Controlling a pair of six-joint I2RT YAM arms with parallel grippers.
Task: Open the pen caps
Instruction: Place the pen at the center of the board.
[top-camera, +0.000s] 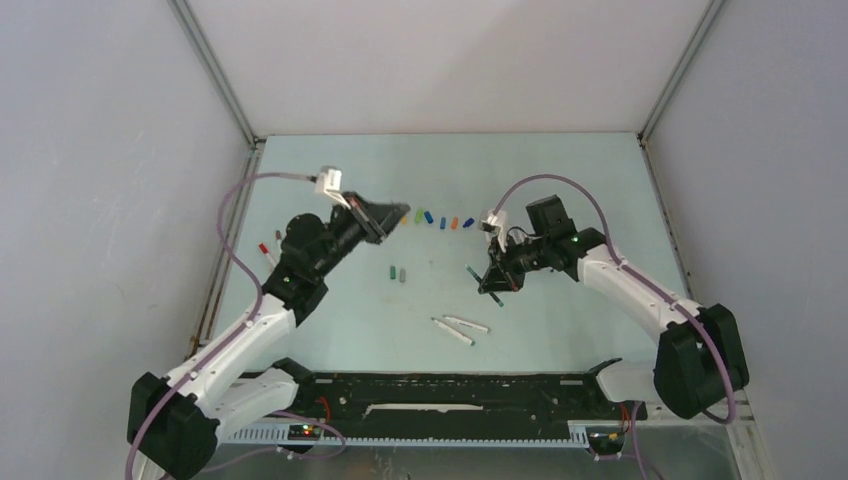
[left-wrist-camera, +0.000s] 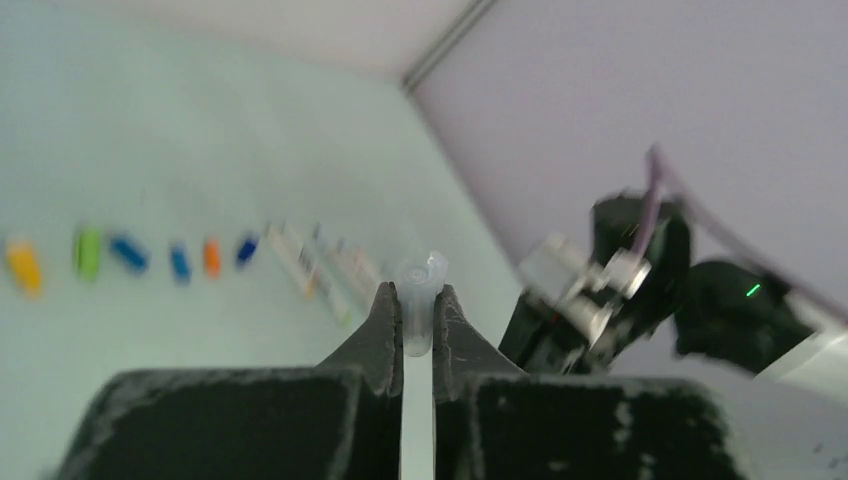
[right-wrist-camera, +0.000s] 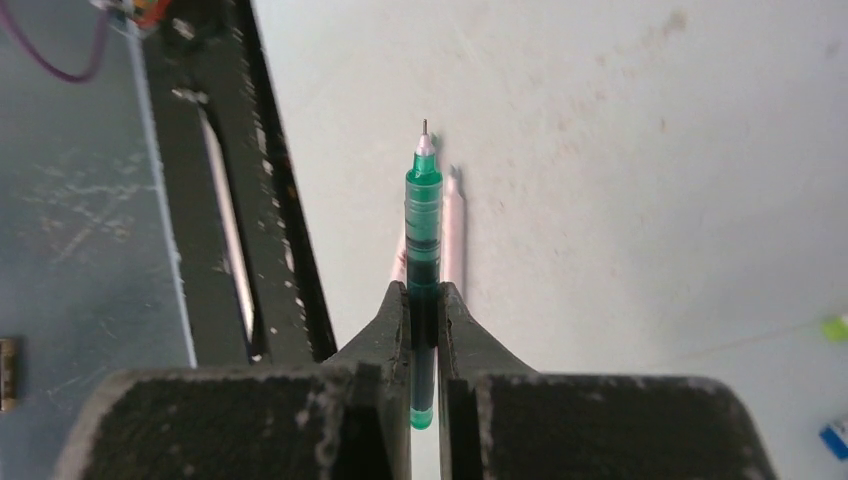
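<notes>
Left hand pinches a pale cap, held well apart from the bare-tipped green pen my right hand clamps, so I judge it opened.

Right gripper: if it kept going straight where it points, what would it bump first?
The right gripper holds a green pen sticking out ahead, so its tip would likely hit first, on or beside the white pens on the table. Depth is unclear.
</notes>
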